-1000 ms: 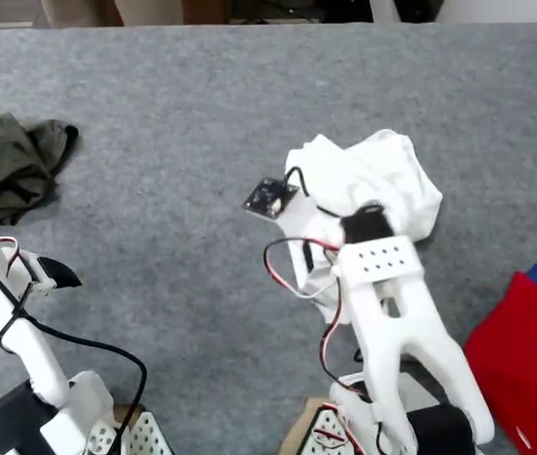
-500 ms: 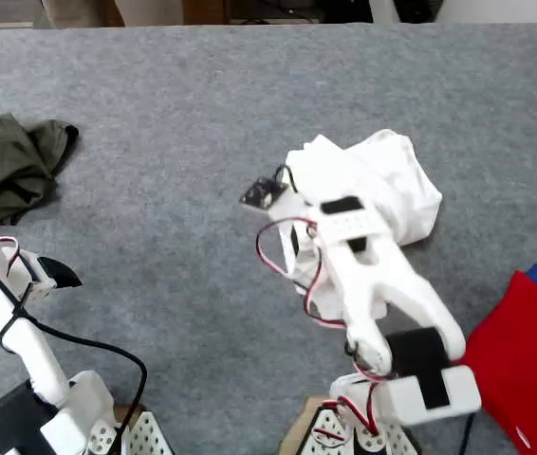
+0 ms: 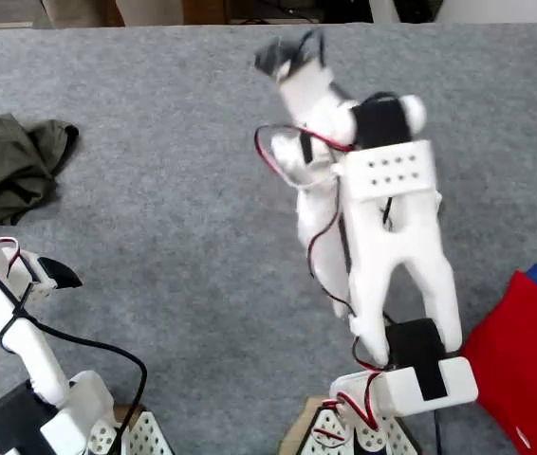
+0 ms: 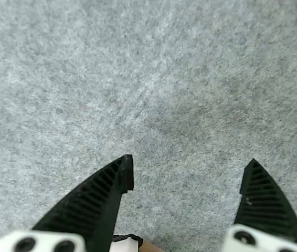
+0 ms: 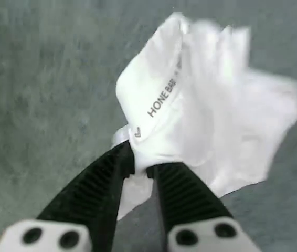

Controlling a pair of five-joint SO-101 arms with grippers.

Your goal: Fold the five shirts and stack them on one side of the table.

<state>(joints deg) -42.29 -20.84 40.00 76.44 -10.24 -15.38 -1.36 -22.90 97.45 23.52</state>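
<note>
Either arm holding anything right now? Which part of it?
The right gripper is shut on the white shirt, pinching a hemmed edge with print, likely the neckline. The left gripper holds nothing, jaws open.

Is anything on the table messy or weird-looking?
Yes. The green shirt lies crumpled in a heap at the left edge of the table, not folded. The white shirt is bunched up too, hanging from the right claw, which pinches just one bit of its cloth.
</note>
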